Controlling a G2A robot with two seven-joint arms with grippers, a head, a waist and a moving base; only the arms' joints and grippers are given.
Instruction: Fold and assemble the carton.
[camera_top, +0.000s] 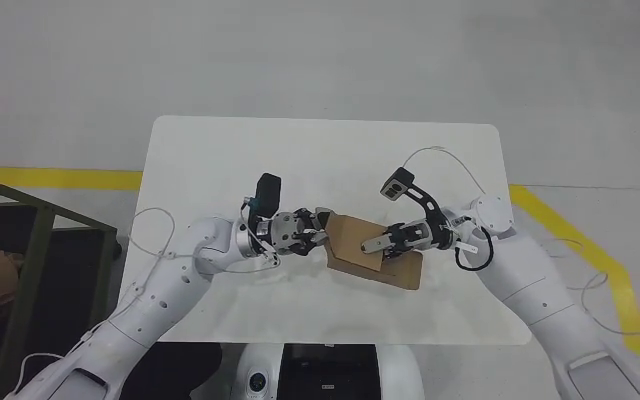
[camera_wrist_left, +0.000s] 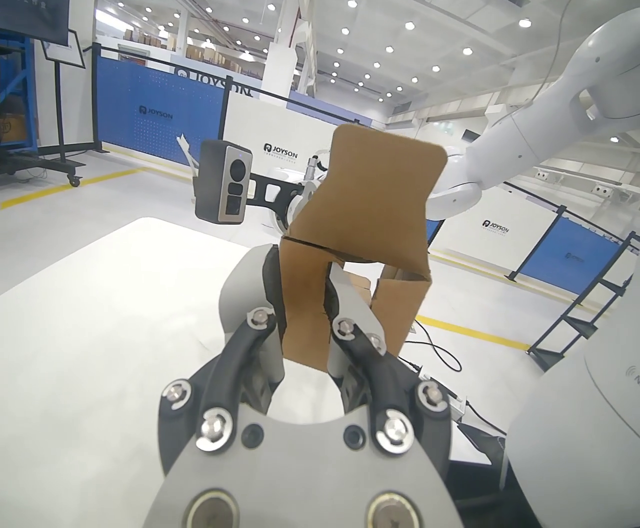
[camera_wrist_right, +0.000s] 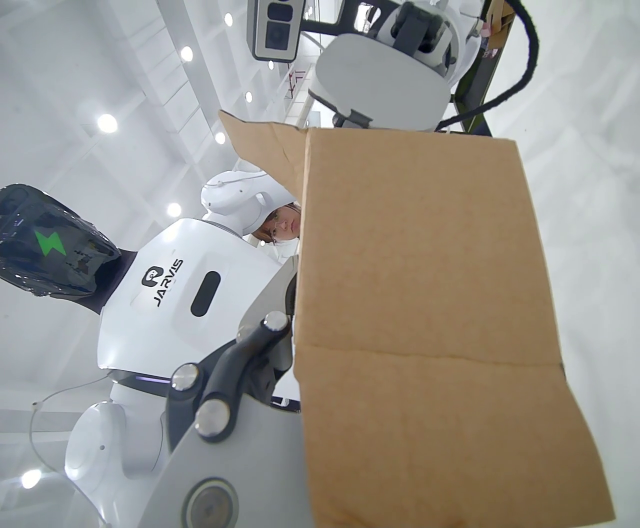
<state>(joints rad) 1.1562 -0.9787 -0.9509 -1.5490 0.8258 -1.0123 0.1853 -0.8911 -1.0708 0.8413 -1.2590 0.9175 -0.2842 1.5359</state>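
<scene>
The carton (camera_top: 372, 258) is plain brown cardboard, only half formed: a creased, open sleeve of flat panels with one round-cornered flap (camera_wrist_left: 385, 165) standing up at its far end. It hangs over the middle of the white bench (camera_top: 200, 160), towards the robot's side, caught between the two arms. The left pincer (camera_top: 316, 238) meets its left end and is partly open, with a narrow strip of cardboard wall between its fingers (camera_wrist_left: 350, 300). The right pincer (camera_top: 384, 243) lies across the top panel from the right; whether it is clamped I cannot tell.
</scene>
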